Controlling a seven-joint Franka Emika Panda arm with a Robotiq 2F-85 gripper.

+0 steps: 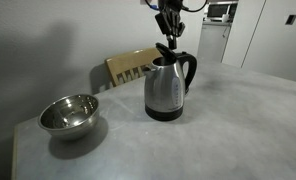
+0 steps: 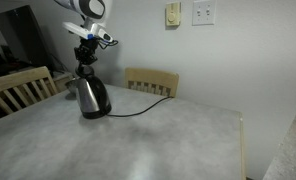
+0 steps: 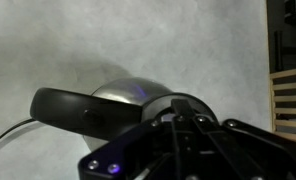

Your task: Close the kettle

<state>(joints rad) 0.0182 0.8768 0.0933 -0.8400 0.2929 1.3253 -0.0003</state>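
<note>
The brushed steel kettle (image 1: pixel 165 90) stands on its black base near the middle of the grey table and shows in both exterior views (image 2: pixel 90 97). Its black hinged lid (image 1: pixel 166 48) stands raised over the opening. My gripper (image 1: pixel 167 40) hangs straight above the kettle, its fingertips down at the lid. In the wrist view the fingers (image 3: pixel 181 103) are drawn together over the black lid (image 3: pixel 158 105). The black loop handle (image 3: pixel 78 110) lies to the left and the steel body (image 3: pixel 118 92) lies behind. Nothing is held between the fingers.
A wide shiny steel bowl (image 1: pixel 68 115) sits on the table (image 1: pixel 238 130) apart from the kettle. A wooden chair (image 1: pixel 128 68) stands behind the table. Another chair (image 2: pixel 18 90) is at the side. The kettle's cord (image 2: pixel 138 108) runs across the table towards the wall.
</note>
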